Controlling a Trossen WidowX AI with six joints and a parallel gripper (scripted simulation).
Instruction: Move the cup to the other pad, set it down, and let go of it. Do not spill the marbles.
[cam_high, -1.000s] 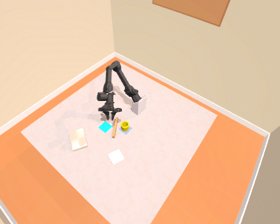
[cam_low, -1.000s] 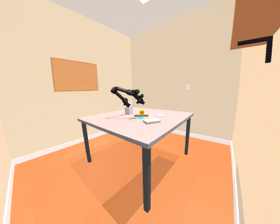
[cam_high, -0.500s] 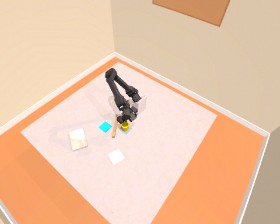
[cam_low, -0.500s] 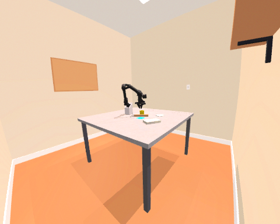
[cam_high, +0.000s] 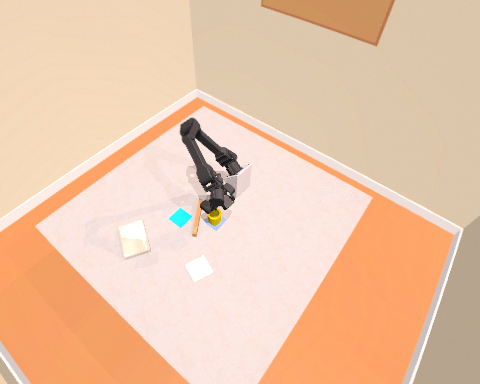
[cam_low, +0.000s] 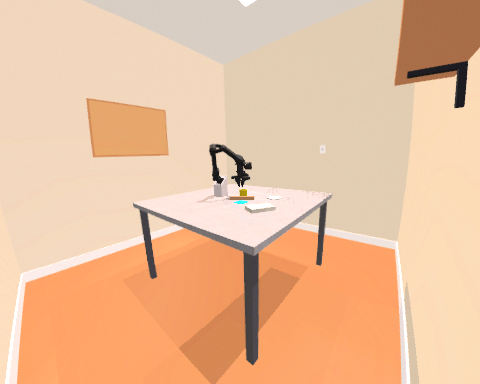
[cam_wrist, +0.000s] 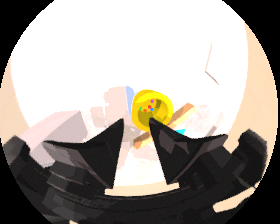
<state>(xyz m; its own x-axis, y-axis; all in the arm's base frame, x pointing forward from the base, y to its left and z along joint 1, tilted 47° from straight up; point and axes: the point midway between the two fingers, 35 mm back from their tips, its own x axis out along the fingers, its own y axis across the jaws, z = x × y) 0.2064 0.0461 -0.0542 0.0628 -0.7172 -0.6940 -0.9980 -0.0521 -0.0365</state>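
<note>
one yellow cup (cam_high: 214, 217) stands upright on the pale blue pad (cam_high: 216, 226), on the table (cam_high: 300, 225). the wooden bar (cam_high: 197, 220) lies just beside that pad, between it and the cyan pad (cam_high: 180, 217), which has nothing on it. in the wrist view small coloured marbles (cam_wrist: 151, 106) show inside the cup's round mouth.

the black arm bends over from its base, next to a white upright block (cam_high: 241, 178), and holds the gripper (cam_high: 214, 205) pointing down right above the cup. from the exterior view the gripper (cam_low: 242, 183) hangs just over the cup (cam_low: 243, 192), with a thin gap between fingertips and rim as far as that small picture allows. in the wrist view the two dark fingers stand partly apart, and the cup (cam_wrist: 160, 96) sits beyond their tips, a little toward the right-hand finger of that picture. nothing is between the fingers; the jaws are part-way spread and grip nothing.

farther out on the table lie a cream slab like a closed book (cam_high: 134, 239) and a flat white square (cam_high: 199, 268), both well apart from the cup and the pads. the table stands on dark legs over an orange floor (cam_low: 325, 325), with a brown board (cam_low: 127, 128) on the wall behind.
</note>
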